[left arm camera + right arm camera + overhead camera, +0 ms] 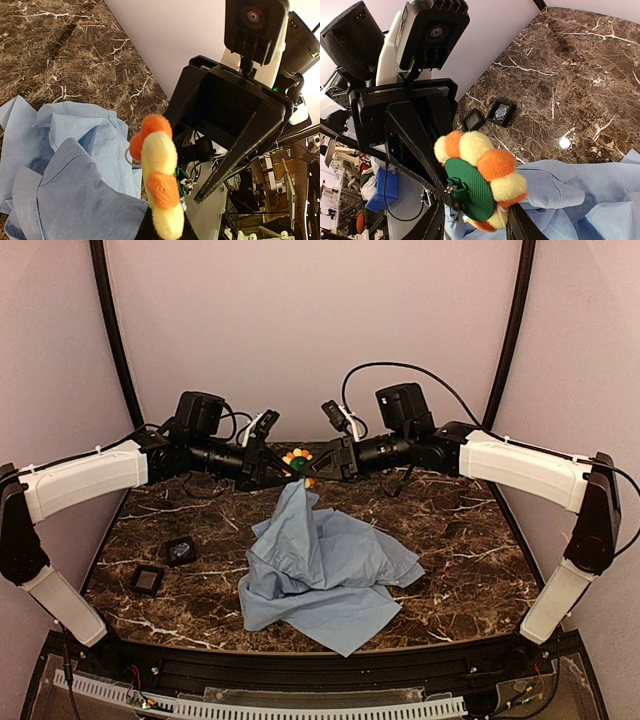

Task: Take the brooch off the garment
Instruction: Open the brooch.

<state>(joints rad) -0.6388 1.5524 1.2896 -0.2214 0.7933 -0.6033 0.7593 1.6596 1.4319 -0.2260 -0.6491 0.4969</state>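
The brooch [297, 459], a plush flower with orange and yellow petals, hangs above the table at the back centre, where both grippers meet. In the right wrist view its green back [470, 185] faces the camera with a small metal clasp. My left gripper [283, 472] is shut on the brooch, which shows edge-on in the left wrist view [160, 175]. One left finger [420, 160] lies against the green back. My right gripper [318, 472] is open, its jaws standing on either side of the brooch. The light blue garment [320, 570] rises in a peak to the brooch.
Two small black square pads [180, 550] [147, 580] lie on the brown marble table [460, 540] at the left. They also show in the right wrist view [501, 112]. A pale wall stands close behind the grippers.
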